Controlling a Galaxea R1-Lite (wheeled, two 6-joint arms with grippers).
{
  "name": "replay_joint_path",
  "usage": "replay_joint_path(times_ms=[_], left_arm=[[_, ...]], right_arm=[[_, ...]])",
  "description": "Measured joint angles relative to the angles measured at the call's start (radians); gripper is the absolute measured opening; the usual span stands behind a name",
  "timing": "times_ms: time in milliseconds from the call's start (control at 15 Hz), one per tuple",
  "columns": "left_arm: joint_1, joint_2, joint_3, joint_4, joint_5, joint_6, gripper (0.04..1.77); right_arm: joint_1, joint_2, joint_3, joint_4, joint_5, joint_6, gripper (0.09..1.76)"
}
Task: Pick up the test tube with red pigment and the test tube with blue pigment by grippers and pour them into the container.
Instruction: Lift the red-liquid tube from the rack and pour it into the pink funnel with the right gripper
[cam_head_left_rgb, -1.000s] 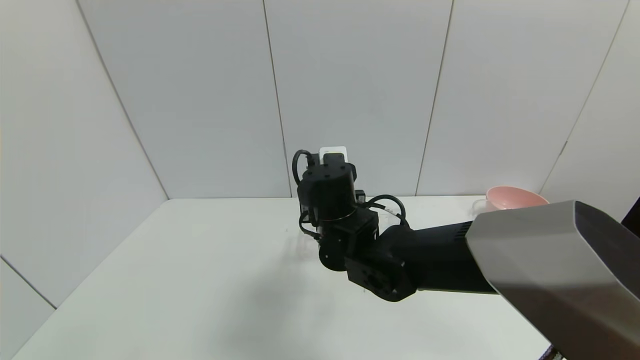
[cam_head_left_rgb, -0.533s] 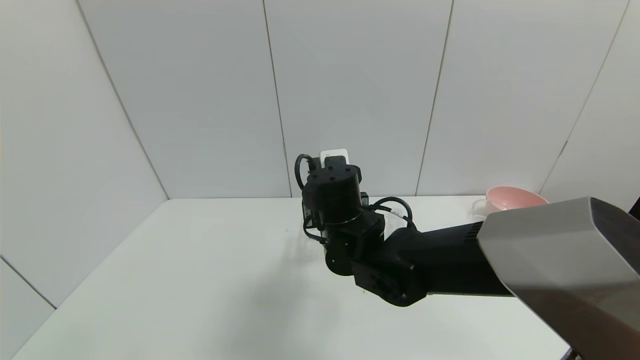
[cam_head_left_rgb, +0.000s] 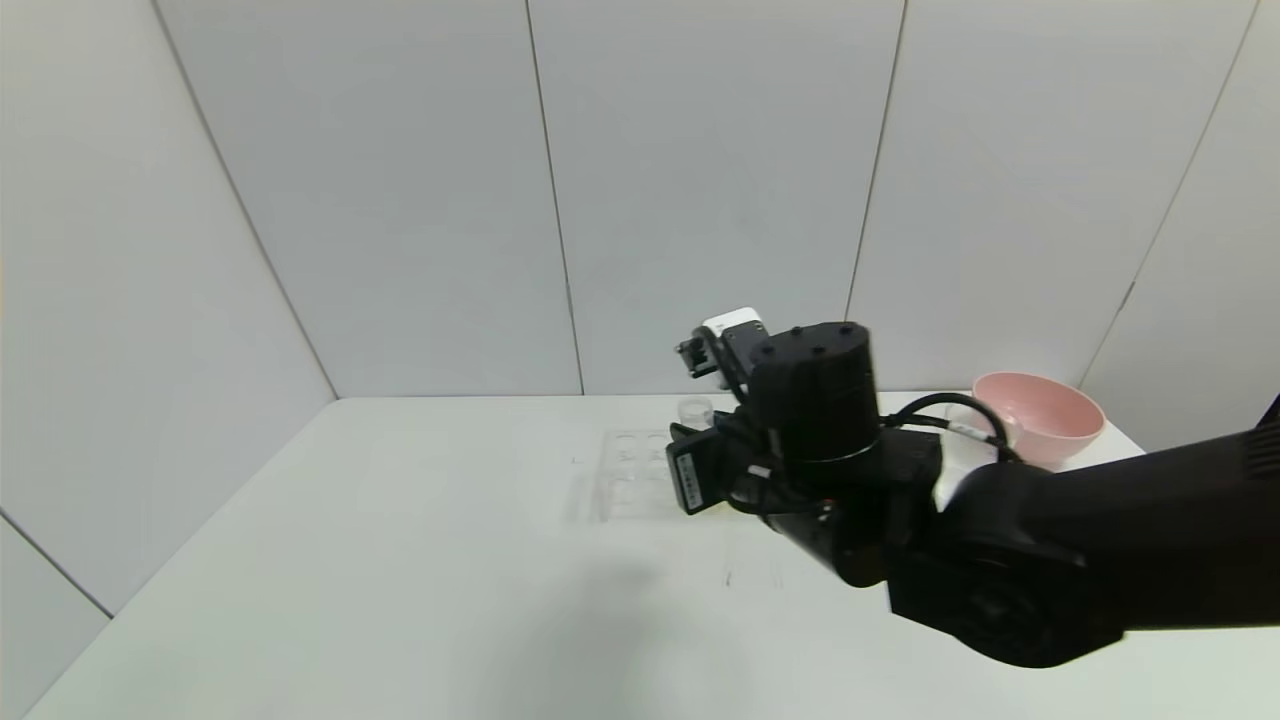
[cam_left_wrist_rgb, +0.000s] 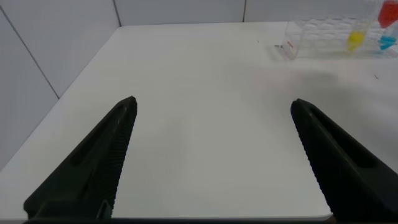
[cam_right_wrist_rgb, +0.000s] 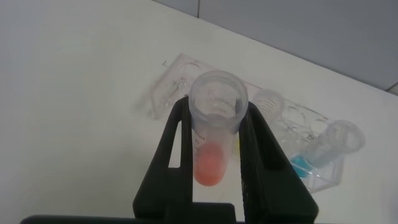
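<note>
My right gripper (cam_right_wrist_rgb: 216, 111) is shut on the test tube with red pigment (cam_right_wrist_rgb: 214, 127), held upright above the table, clear of the rack. The test tube with blue pigment (cam_right_wrist_rgb: 323, 149) stands in the clear tube rack (cam_right_wrist_rgb: 171, 84) just beyond. In the head view the right wrist (cam_head_left_rgb: 812, 400) hangs in front of the rack's right part and hides all but the top of the held tube. The container (cam_head_left_rgb: 958, 418) shows only partly beside the pink bowl. My left gripper (cam_left_wrist_rgb: 212, 104) is open over bare table, far from the rack (cam_left_wrist_rgb: 311, 31).
A pink bowl (cam_head_left_rgb: 1040, 415) sits at the table's back right corner. A tube with yellow pigment (cam_left_wrist_rgb: 356, 40) stands in the rack beside the blue one (cam_left_wrist_rgb: 387, 43). White walls close the table at the back and on both sides.
My right arm has swung to the right, uncovering part of the rack that it hid before. The bowl has come fully into view.
</note>
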Motion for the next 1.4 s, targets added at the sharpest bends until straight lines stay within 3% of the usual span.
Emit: replay_joint_path(times_ms=[267, 533, 800, 1200, 1400], left_arm=[[0.0, 0.0, 0.0, 0.0, 0.0, 0.0, 1.76], [0.0, 0.0, 0.0, 0.0, 0.0, 0.0, 1.76], [0.0, 0.0, 0.0, 0.0, 0.0, 0.0, 1.76], [0.0, 0.0, 0.0, 0.0, 0.0, 0.0, 1.76], [0.0, 0.0, 0.0, 0.0, 0.0, 0.0, 1.76]], right_arm=[[-0.13, -0.216, 0.195, 0.092, 0.187, -0.096, 0.5], [-0.337, -0.392, 0.242, 0.366, 0.33, -0.16, 0.5], [-0.54, -0.441, 0.225, 0.442, 0.357, -0.335, 0.5], [-0.673, -0.359, 0.106, 0.483, 0.36, -0.545, 0.5], [-0.721, -0.294, -0.034, 0.621, 0.359, -0.612, 0.5]])
